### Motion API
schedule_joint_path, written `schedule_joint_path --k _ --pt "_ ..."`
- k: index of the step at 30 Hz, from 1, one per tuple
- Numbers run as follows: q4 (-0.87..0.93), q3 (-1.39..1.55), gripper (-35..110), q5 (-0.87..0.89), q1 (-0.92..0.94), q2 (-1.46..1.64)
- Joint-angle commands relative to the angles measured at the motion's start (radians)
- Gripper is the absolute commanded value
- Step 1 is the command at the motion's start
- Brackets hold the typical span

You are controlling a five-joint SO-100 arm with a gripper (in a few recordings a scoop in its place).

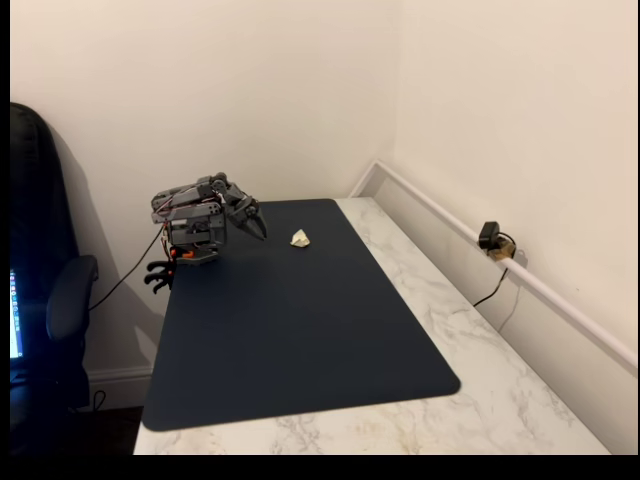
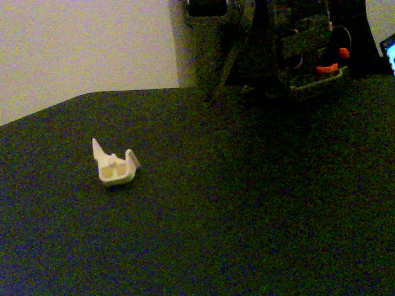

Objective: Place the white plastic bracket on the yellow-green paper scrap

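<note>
The white plastic bracket [image 1: 300, 238] lies on the dark mat [image 1: 300, 330] near its far edge, a small angular cream piece with upturned prongs [image 2: 114, 168]. A faint yellow-green tint shows in its hollows, and I cannot tell whether that is the yellow-green paper scrap. No separate scrap shows on the mat. My gripper [image 1: 258, 226] hangs folded at the mat's far left corner, a short way left of the bracket and not touching it, with nothing in it. Its fingers point down and right. They are too dark and small to tell whether they are open or shut.
The mat covers the left part of a white marble table [image 1: 500, 400]. A small camera [image 1: 490, 238] with a cable sits by the right wall. A black chair [image 1: 50, 300] stands left of the table. The arm's base [image 2: 308, 68] is clamped at the mat's left side.
</note>
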Motion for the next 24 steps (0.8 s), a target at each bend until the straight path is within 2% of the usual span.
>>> schedule_joint_path --k 1,7,24 --pt "0.021 -0.021 0 0.003 -0.005 0.032" --pt "0.037 -0.029 0 0.114 0.064 0.032" --pt "0.037 -0.029 0 0.118 0.072 0.032"
